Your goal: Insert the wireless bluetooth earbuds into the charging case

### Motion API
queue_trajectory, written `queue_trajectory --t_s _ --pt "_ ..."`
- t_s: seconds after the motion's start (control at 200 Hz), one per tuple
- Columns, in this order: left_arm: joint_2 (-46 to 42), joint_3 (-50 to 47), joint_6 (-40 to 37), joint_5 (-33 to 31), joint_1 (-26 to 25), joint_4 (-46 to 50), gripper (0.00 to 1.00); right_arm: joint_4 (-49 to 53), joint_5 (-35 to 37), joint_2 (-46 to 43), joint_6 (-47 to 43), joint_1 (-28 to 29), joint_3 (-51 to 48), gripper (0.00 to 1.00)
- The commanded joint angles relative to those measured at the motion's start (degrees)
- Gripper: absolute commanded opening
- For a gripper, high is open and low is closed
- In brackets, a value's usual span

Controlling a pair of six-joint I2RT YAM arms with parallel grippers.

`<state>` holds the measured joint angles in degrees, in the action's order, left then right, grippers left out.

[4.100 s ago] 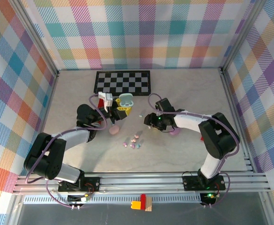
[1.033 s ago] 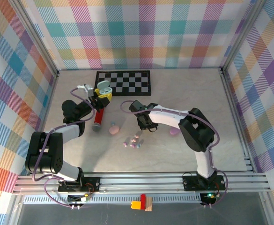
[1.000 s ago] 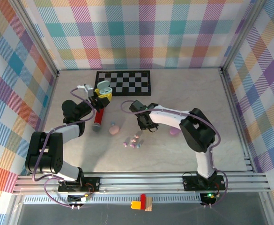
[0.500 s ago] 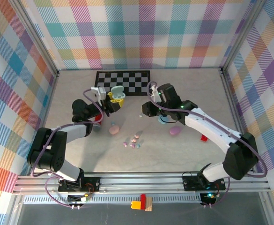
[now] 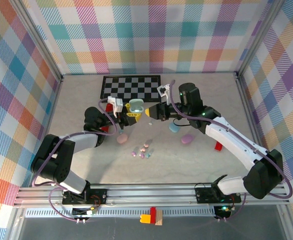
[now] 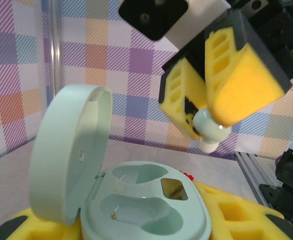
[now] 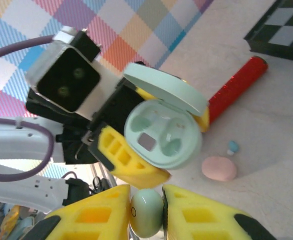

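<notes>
- Our right gripper (image 7: pixel 146 197) pinches a pale-green earbud (image 7: pixel 147 211), hanging just beside the charging case (image 6: pixel 146 205)
- Our left gripper (image 5: pixel 130 113) is clamped on that case — lid up, both wells (image 6: pixel 136 176) look empty
- We should square the earbud over one well, lower gently, and release only once it is seated

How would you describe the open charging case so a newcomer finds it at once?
Start at the black checkerboard mat. Just nearer than it, the left arm's jaws hold up a mint charging case. It alone has its lid open.
</notes>
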<state>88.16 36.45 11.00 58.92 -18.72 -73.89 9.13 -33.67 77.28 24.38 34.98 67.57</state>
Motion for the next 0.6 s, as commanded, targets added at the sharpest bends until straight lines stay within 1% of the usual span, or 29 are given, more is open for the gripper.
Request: queue_trajectory --t_s 0.0,0.22,0.595 --pt "0.94 1.96 -1.21 2.78 -1.13 -2.76 0.33 0.36 -3.24 1.14 -2.15 0.67 3.21 0.22" --pt "1.07 2.40 -1.10 4.00 -2.36 -2.82 0.33 0.48 -2.96 3.22 -2.69 1.29 5.00 0.21" --pt "0.28 2.47 -0.21 4.98 -2.48 -2.85 0.33 0.58 -0.79 5.24 -3.85 1.52 5.24 0.19"
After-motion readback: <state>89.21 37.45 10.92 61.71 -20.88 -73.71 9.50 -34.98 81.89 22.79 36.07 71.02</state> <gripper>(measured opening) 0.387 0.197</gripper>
